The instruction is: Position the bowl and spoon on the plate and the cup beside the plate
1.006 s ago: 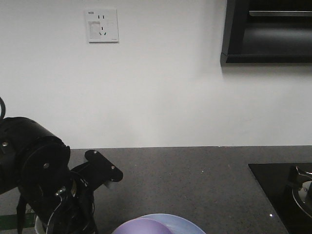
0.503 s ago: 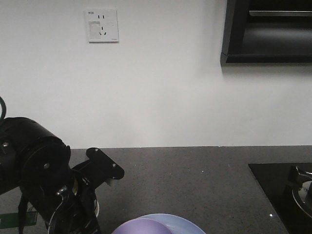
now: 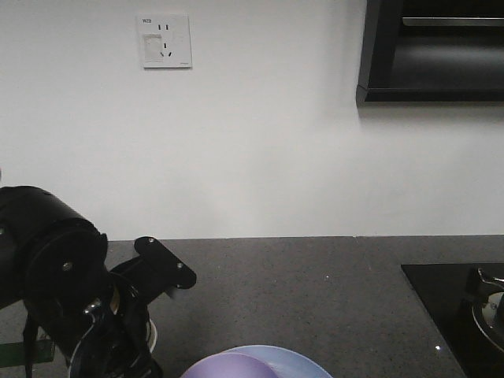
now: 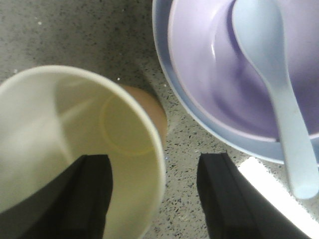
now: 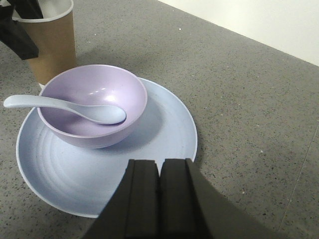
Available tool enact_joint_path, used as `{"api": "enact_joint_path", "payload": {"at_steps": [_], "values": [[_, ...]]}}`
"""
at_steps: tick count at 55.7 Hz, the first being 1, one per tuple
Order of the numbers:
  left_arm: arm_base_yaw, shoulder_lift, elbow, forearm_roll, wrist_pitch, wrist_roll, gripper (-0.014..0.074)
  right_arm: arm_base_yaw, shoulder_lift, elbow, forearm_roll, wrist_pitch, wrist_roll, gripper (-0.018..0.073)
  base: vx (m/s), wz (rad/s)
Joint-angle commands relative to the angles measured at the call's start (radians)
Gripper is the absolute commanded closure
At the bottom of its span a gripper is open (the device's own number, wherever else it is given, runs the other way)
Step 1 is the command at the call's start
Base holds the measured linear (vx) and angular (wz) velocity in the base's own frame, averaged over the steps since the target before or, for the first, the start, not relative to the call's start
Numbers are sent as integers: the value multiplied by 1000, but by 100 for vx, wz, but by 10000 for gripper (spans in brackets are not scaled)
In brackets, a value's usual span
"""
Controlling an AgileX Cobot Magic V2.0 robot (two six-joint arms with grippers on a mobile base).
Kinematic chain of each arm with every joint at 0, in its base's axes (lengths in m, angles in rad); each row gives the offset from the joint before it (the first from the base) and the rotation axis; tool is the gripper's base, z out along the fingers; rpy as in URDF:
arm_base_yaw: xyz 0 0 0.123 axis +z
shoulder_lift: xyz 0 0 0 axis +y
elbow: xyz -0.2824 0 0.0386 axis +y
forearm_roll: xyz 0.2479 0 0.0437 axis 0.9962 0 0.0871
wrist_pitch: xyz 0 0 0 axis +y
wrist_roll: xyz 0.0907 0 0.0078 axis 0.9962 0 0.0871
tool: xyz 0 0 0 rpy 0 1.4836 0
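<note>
Bowl (image 5: 92, 104) sits on the plate (image 5: 164, 129), set toward the plate's far-left part in the right wrist view, and the plate lies flat on the tabletop (image 5: 249, 89). Spoon (image 5: 70, 107) lies in the bowl, scoop down in the hollow, handle out over the bowl's left rim. Cup (image 5: 50, 40) stands upright on the tabletop just behind and left of the plate, off it. Left hand (image 4: 154, 199) is at the cup, one finger inside the rim, the other outside between cup and plate. Right hand (image 5: 160, 199) hangs over the plate's near edge.
</note>
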Motion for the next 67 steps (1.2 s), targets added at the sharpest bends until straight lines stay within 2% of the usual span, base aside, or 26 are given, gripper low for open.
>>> {"api": "enact_joint_path", "payload": {"at_steps": [1, 9, 14, 17, 21, 26, 28, 34, 42, 53, 60, 67], "values": [[-3, -76, -58, 24, -16, -9, 90, -6, -4, -29, 3, -71, 1, 568, 0, 0], [-3, -135, -140, 25, 15, -10, 106, -6, -4, -29, 3, -71, 1, 568, 0, 0], [-3, -180, -182, 23, 11, -11, 152, -6, -4, -29, 6, -71, 0, 568, 0, 0], [-3, -214, -200, 23, -5, -11, 208, -6, -4, -29, 6, -71, 0, 568, 0, 0], [-3, -271, -198, 23, -45, -11, 332, -6, -4, -29, 6, -71, 0, 568, 0, 0], [-3, -346, -166, 23, -114, -10, 552, -6, -4, -29, 6, -71, 0, 568, 0, 0], [-3, -390, -137, 23, -163, -8, 606, -6, -4, -29, 6, -71, 0, 568, 0, 0], [-3, -518, 10, 20, -326, -10, 604, -6, -5, -29, 6, -72, 1, 568, 0, 0], [-3, -726, 321, -27, -538, -51, 603, -6, -24, -29, 6, -86, 1, 568, 0, 0], [-3, -975, 733, -180, -823, -100, 603, -6, -113, -27, 1, -142, -15, 568, 0, 0], [-3, -1078, 913, -254, -1002, -100, 603, -6, -191, 47, 1, -260, -34, 568, 0, 0], [-3, -1114, 991, -266, -1142, -99, 603, -6, -247, 133, -6, -432, -34, 568, 0, 0]]}}
